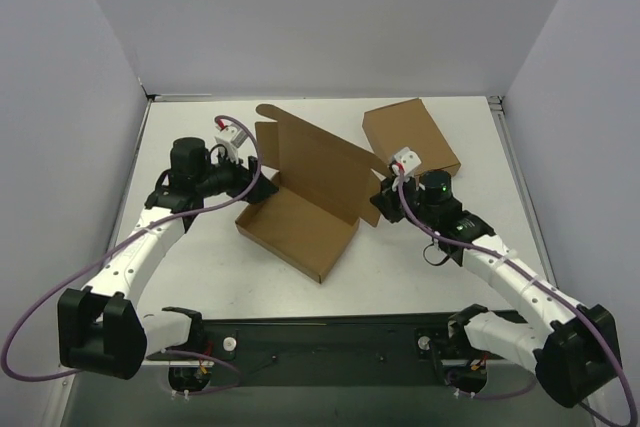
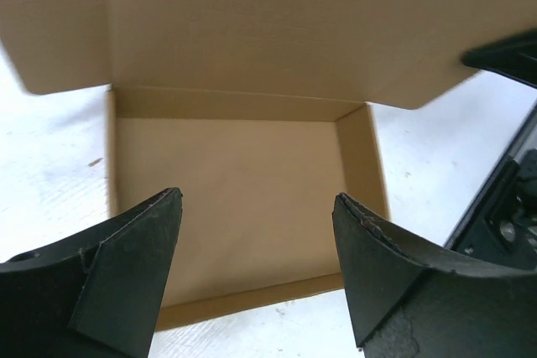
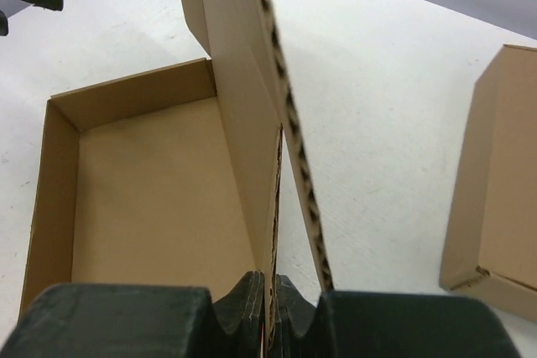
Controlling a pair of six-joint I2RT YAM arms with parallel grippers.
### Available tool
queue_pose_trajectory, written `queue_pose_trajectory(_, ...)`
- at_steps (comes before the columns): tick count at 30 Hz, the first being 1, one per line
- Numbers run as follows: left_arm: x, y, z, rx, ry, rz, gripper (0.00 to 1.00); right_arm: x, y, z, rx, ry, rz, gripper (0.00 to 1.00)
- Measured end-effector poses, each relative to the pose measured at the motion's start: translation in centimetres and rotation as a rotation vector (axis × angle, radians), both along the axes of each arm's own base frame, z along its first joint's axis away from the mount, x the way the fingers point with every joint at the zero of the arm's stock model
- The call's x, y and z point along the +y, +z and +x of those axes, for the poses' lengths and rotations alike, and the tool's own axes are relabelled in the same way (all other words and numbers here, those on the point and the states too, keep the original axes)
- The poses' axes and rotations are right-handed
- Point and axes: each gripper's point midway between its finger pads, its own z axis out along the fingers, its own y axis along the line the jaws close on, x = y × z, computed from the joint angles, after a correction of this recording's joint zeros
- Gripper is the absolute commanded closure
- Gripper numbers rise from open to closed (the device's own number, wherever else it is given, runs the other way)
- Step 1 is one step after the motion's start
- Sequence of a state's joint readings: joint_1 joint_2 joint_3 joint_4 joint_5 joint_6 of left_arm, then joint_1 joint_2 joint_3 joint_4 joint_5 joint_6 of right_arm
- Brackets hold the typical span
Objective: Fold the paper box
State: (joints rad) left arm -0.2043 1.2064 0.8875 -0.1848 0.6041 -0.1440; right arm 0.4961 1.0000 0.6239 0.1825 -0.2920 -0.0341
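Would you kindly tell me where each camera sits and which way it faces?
Top external: above and behind, looking down on the table, paper box and closed carton; left arm and right arm show.
Left wrist: on the left arm, looking down into the box tray; open left gripper shows.
Right wrist: on the right arm, looking along the box flap pinched by the right gripper.
Shared: all see the paper box.

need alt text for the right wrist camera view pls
The right gripper is shut on the thin edge of an upright flap of the open paper box, whose empty tray lies to the left on the white table. A second, closed carton sits apart at the right edge.
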Motion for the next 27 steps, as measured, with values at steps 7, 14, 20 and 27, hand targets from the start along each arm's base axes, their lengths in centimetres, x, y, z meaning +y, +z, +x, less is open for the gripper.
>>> queue_pose_trajectory(7, -0.4, 1.1, -1.5, -0.025, -0.083, -0.045, 0.16, 1.6, 0.7, 1.3, 0.086, 0.160, 0.039, 1.00)
queue_pose_trajectory(14, 4.1, 3.6, -1.1, -0.150, 0.050, -0.043, 0.16, 1.9, 0.7, -0.3, 0.191, 0.287, 0.070, 1.00)
queue_pose_trajectory(20, 6.2, 2.8, 0.2, -0.157, 0.149, 0.006, 0.16, 2.3, 0.2, -1.7, 0.243, 0.340, 0.081, 1.00)
queue_pose_trajectory(27, 8.0, 1.8, 1.5, -0.162, 0.243, 0.081, 0.16, 2.4, 0.1, -2.2, 0.258, 0.358, 0.084, 1.00)
